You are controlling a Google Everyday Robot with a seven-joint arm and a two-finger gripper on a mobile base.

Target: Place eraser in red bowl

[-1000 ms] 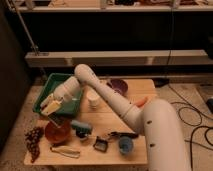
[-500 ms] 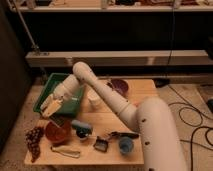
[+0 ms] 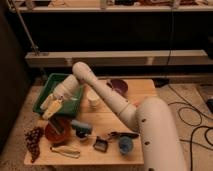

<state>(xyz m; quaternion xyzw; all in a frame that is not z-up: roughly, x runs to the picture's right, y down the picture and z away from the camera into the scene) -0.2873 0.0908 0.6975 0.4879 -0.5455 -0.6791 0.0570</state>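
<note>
Gripper [image 3: 52,108] just above the round red bowl [image 3: 48,133], grey slab [image 3: 57,125] inside; jaws part open.

The white arm [image 3: 115,102] rises from its thick shoulder link [image 3: 157,135] at the lower right of the view and runs up and leftward as one long straight stretch to a sharply bent elbow [image 3: 80,71]. From there it folds back down through the wrist [image 3: 66,91]. The gripper [image 3: 52,108] hangs below the elbow, tilted down and leftward
</note>
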